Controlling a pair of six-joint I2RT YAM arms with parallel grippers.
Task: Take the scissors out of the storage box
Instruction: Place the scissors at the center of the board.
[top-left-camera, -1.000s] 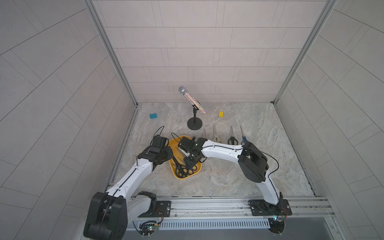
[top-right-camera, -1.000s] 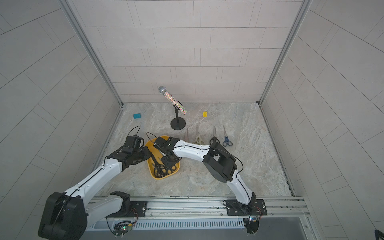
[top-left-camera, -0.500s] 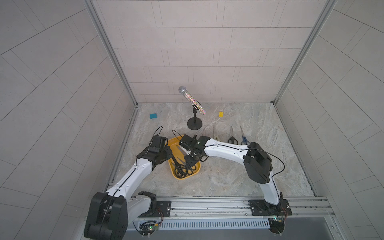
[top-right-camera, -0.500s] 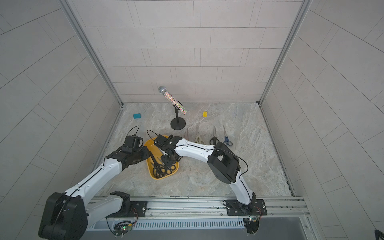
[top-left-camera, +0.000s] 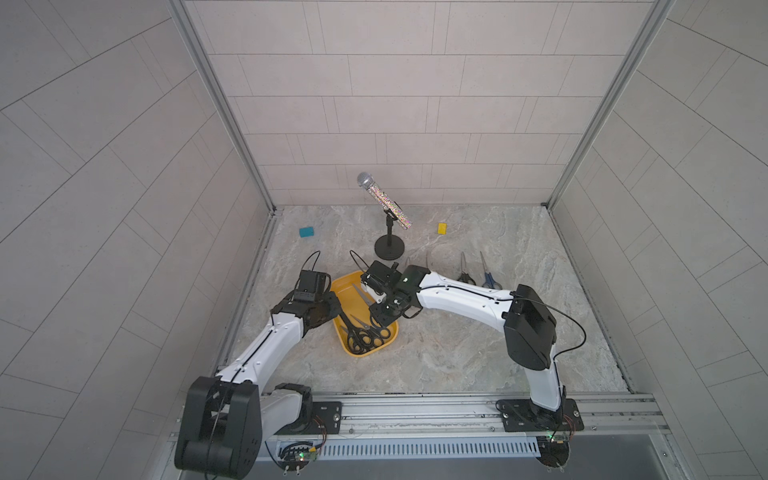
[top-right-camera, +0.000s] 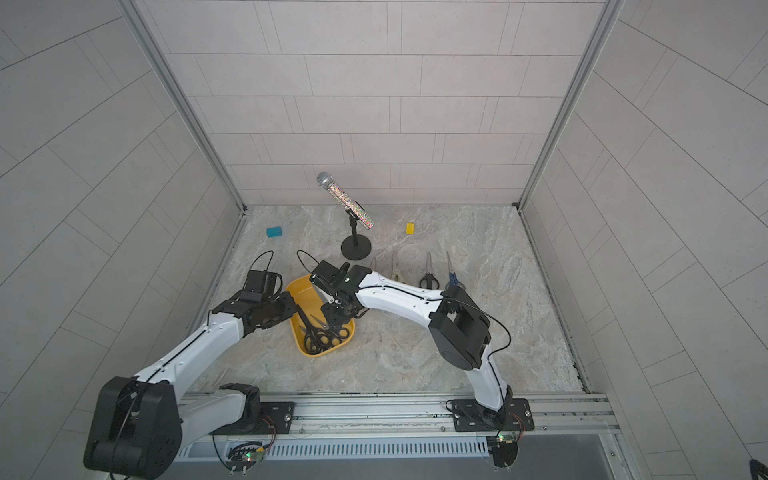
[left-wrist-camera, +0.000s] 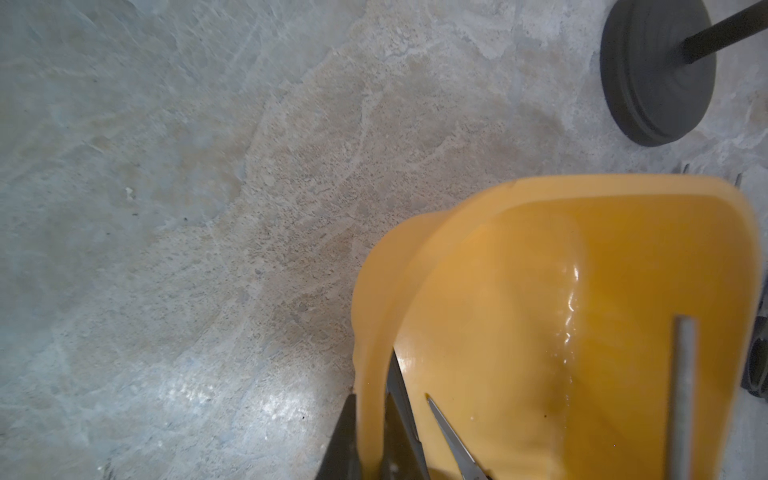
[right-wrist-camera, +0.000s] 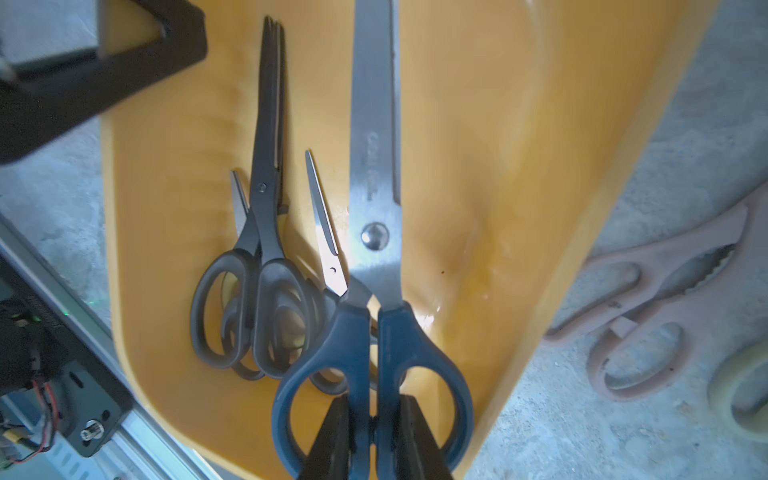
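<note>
The shallow yellow storage box (top-left-camera: 347, 289) sits on the desk (top-left-camera: 457, 353), with a tangle of black-handled scissors (top-left-camera: 365, 336) at its near end. A large blue-handled pair (right-wrist-camera: 374, 208), steel blades shut, is gripped by its handles above the box. 4 more pairs (top-right-camera: 428, 276) lie side by side on the desk nearby, outside the box.

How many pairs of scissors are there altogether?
8 scissors: four in a row on the table, three piled in the storage box, one blue-handled in the right gripper over it. More may hide underneath.
</note>
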